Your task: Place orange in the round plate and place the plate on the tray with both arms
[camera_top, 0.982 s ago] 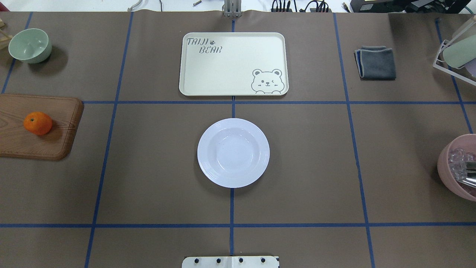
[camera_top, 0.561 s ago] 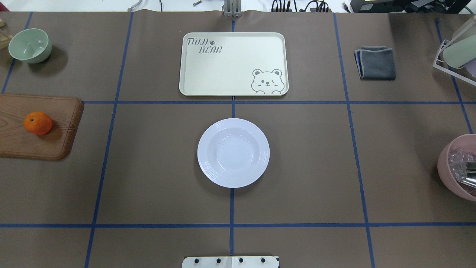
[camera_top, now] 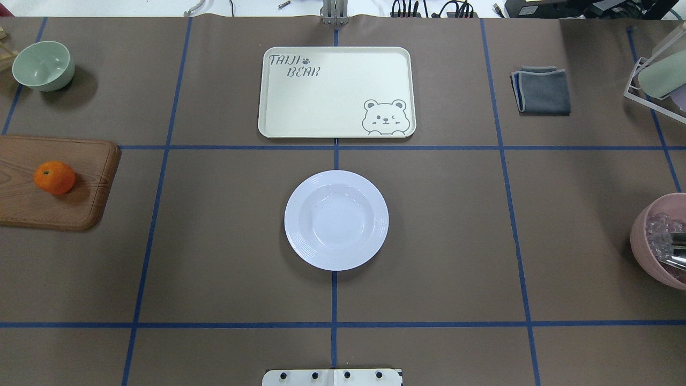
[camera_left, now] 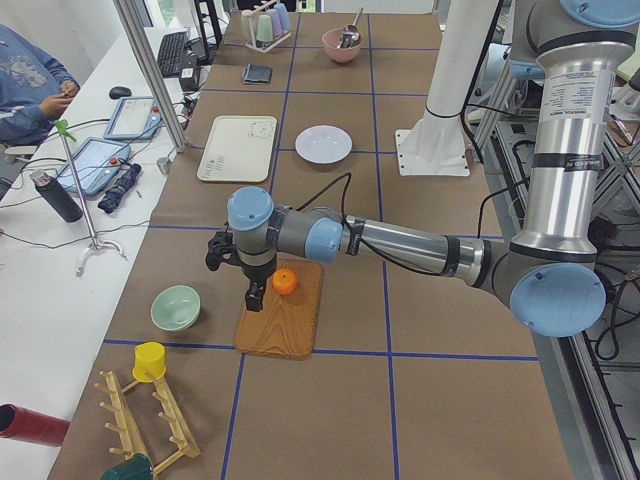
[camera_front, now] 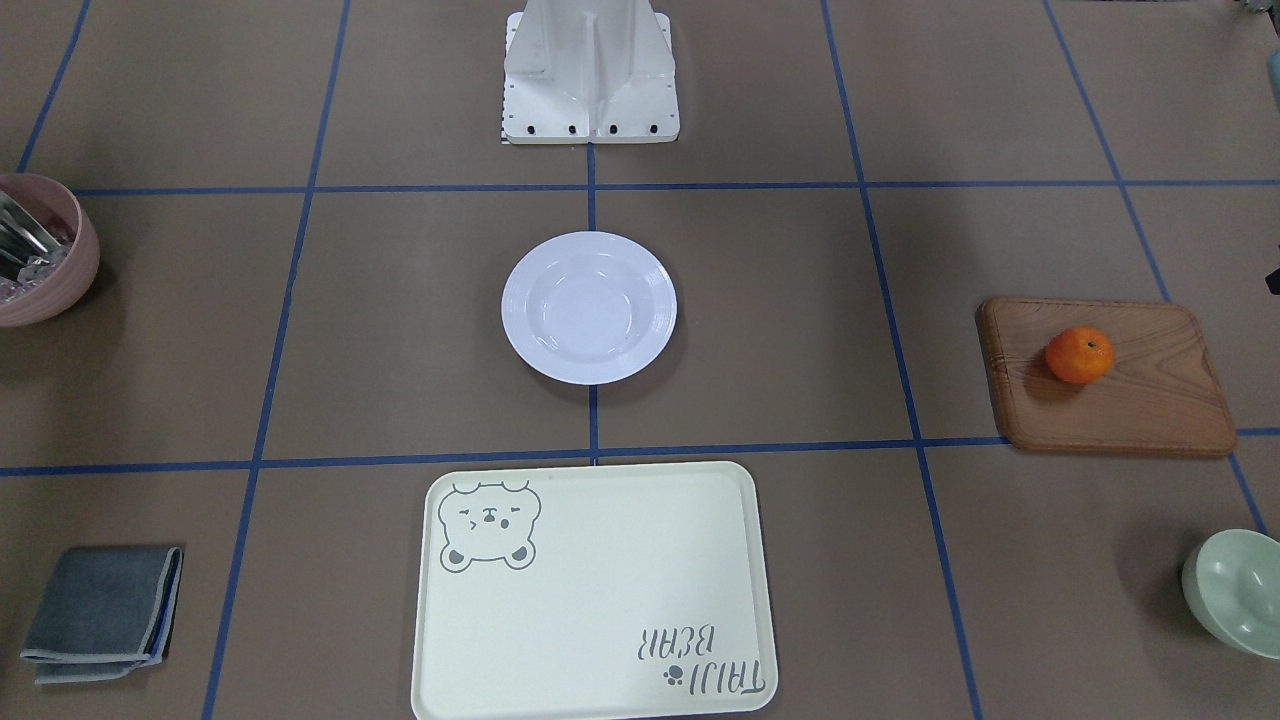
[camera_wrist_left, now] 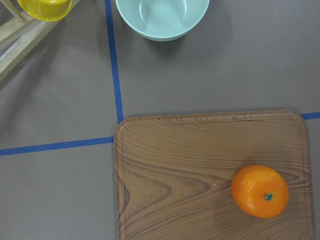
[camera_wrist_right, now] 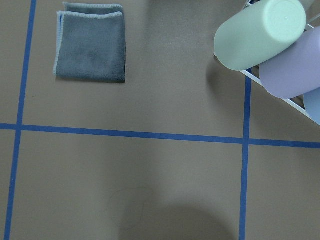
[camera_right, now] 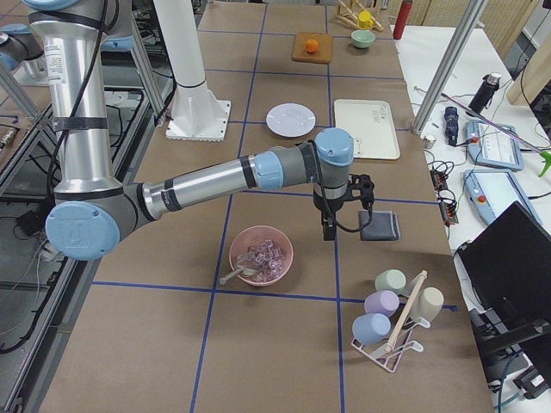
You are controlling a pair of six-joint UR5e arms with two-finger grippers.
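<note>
The orange (camera_top: 54,177) lies on a wooden board at the table's left; it also shows low and right in the left wrist view (camera_wrist_left: 260,191). At the table's centre sits the round plate (camera_top: 376,220), white and empty. Beyond it lies the tray (camera_top: 332,91), cream with a bear drawing, nothing on it. In the exterior left view my left gripper (camera_left: 254,294) hangs over the board, close beside the orange (camera_left: 285,281). My right gripper (camera_right: 328,231) shows only in the exterior right view, near the grey cloth. Both grippers are open.
The wooden board (camera_top: 59,206) is at the left edge, with a pale green bowl (camera_top: 43,65) behind it. A folded grey cloth (camera_top: 542,90), a cup rack (camera_top: 656,80) and a pink bowl (camera_top: 659,241) occupy the right side. A seated person (camera_left: 30,85) is beyond the table.
</note>
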